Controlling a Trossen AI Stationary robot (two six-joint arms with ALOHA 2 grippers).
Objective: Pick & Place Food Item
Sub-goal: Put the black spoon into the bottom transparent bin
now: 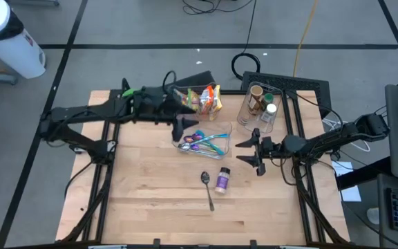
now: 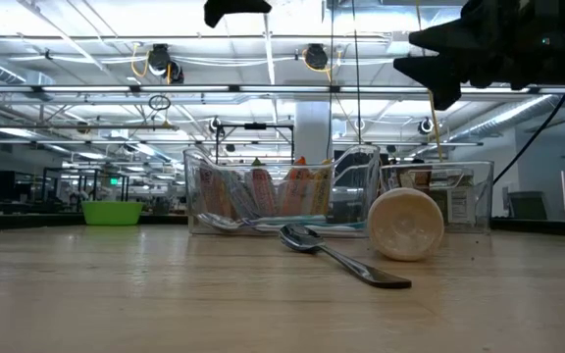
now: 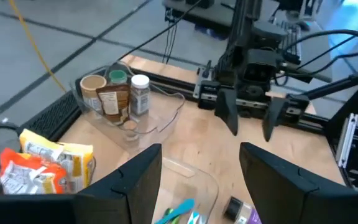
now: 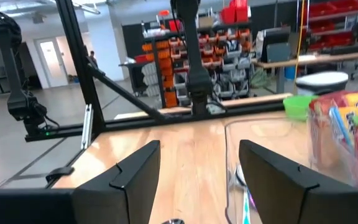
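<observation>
Both claws look parted and empty, left claw [image 1: 185,126] hanging over the cutlery tray [image 1: 221,139] next to the snack packets [image 1: 208,98] in their bin, probably lining up; right claw [image 1: 252,152] waits nearby.

Bare table [image 1: 144,194] lies near; clear bins [image 1: 204,142] crowd the far side.

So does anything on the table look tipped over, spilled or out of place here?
Yes: a small spice jar lies on its side on the bare wood beside a loose spoon, while other jars stand upright in the clear bin. Nothing looks spilled.
</observation>
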